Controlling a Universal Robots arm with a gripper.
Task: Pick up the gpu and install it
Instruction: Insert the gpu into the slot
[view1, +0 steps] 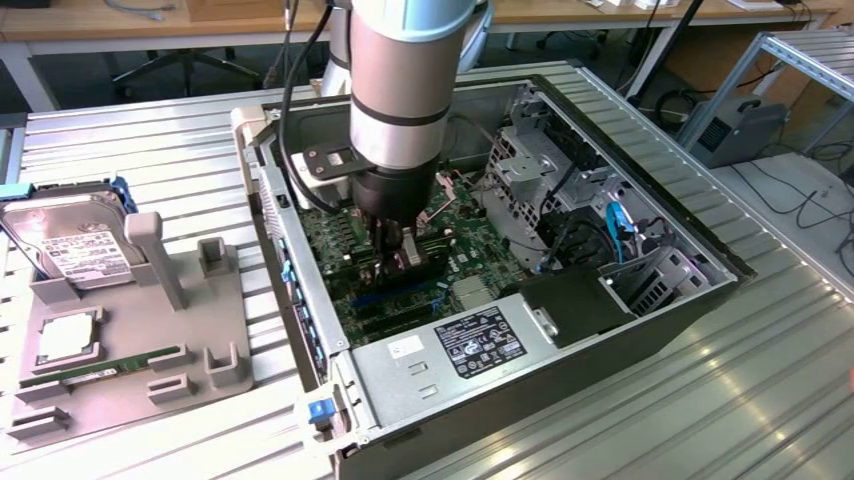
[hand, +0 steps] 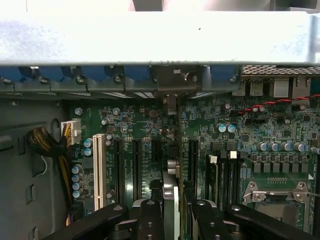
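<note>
Holding the gpu (hand: 172, 200) edge-on between its fingers, the hand (view1: 404, 262) is down inside the open computer case (view1: 641, 330), right over the motherboard (hand: 150, 130). So the pickup is done, and the card is off the desk and in the machine. In the wrist view the card stands upright, running in line with the black expansion slots (hand: 136, 167), its bracket end pointing toward the rear slot openings with the blue latches (hand: 100, 72). Whether its bottom edge is in a slot or just above one, I can't tell; I'd judge the seating not yet finished, since the hand is clamped on the card.

Out on the desk (view1: 747, 400), at the exterior view's left, the grey parts holder (view1: 174, 330) carries the hard drive (view1: 74, 245) and the green RAM stick (view1: 114, 368), both well apart from the action.
</note>
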